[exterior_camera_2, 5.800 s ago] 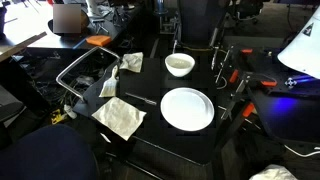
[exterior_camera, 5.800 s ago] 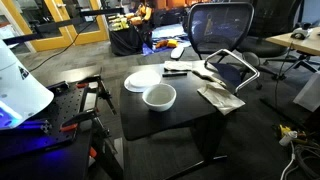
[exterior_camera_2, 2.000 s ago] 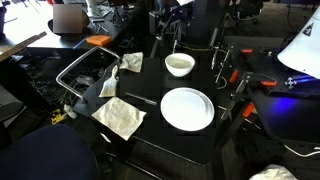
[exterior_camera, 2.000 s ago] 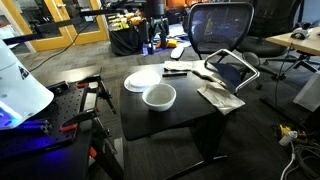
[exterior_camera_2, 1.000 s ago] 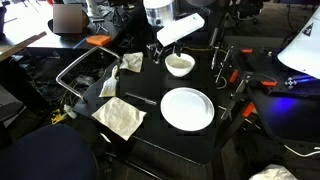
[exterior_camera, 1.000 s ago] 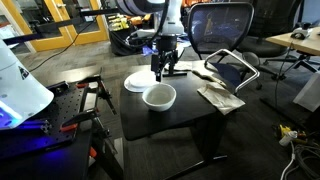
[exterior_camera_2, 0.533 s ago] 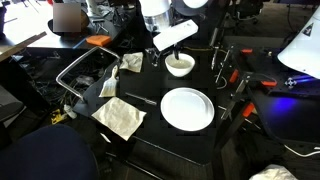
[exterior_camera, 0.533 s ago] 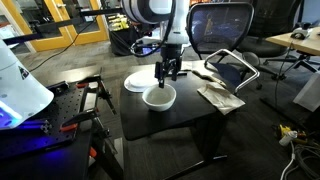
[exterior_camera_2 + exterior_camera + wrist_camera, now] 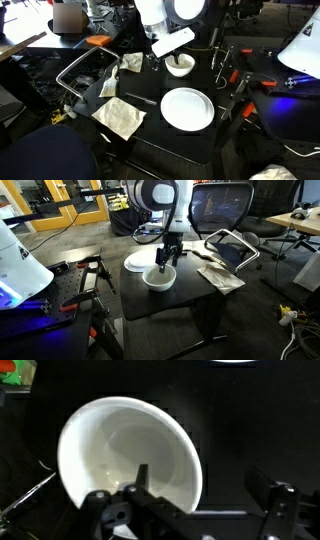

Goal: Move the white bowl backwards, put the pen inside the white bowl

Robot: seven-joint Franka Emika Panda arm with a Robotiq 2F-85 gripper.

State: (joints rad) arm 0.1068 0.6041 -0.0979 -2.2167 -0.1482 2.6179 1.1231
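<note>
The white bowl (image 9: 160, 278) stands on the black table, in front of the flat white plate (image 9: 140, 260); it also shows in the other exterior view (image 9: 182, 66) and fills the wrist view (image 9: 120, 450). My gripper (image 9: 164, 267) is low over the bowl, open, with its fingers astride the rim: in the wrist view (image 9: 200, 485) one finger is inside the bowl and the other outside. It holds nothing. The pen (image 9: 140, 98) lies as a thin dark line on the table beside the plate (image 9: 187, 108).
Two crumpled napkins (image 9: 120, 118) (image 9: 131, 62) and a paintbrush lie on the pen's side of the table. Clamps (image 9: 225, 62) stand at the edge of my own table. An office chair (image 9: 220, 205) is behind the table.
The arm has swung in from the side of my base and come down over the bowl. In the last half second the open gripper dropped onto the bowl's rim. The bowl and pen have not moved.
</note>
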